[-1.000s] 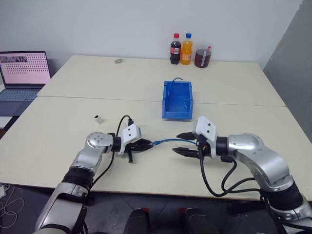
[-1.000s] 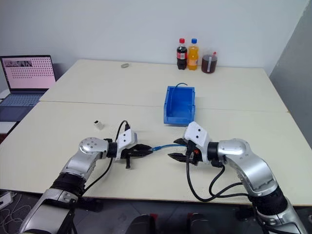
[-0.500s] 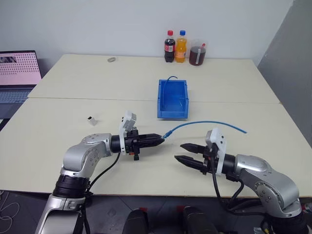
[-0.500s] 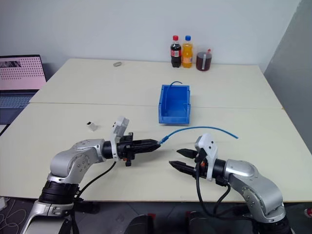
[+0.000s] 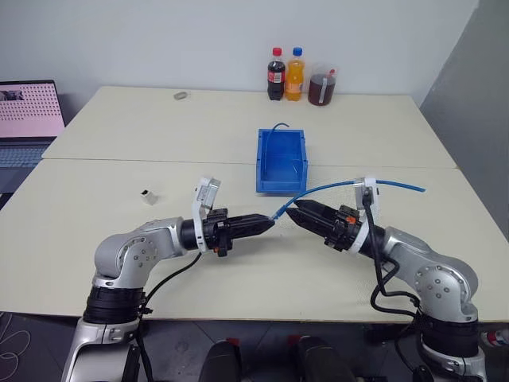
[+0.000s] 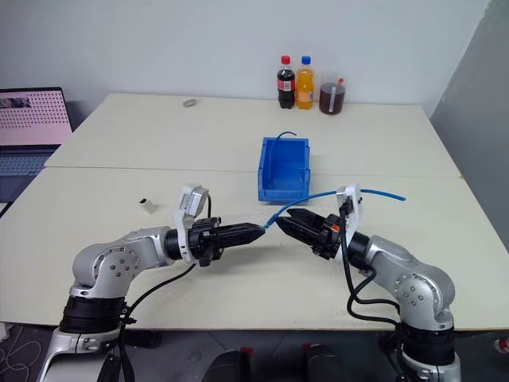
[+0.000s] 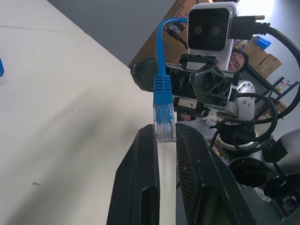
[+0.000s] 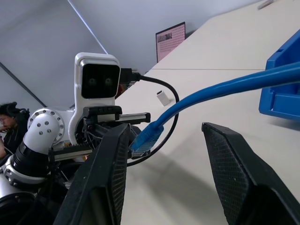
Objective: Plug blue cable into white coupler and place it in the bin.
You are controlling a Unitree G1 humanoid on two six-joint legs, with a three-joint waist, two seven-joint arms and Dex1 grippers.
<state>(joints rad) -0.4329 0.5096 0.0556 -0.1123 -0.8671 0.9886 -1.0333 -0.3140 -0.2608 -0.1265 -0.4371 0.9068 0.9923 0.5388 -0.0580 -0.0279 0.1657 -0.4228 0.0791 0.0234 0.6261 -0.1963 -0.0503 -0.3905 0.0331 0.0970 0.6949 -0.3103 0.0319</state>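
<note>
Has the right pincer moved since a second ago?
Yes. The right pincer, open, was low beside the blue cable; it now sits closer to the bin, its tips by the left pincer.

Along the table's (image 5: 119, 239) far edge stand a dark cola bottle (image 5: 275, 74), an orange soda bottle (image 5: 295, 75) and a lidded cup of dark drink (image 5: 322, 88), close together. A small greyish item (image 5: 180, 95) lies near that edge, toward the left. An open laptop (image 5: 28, 119) sits beyond the table's left edge.
</note>
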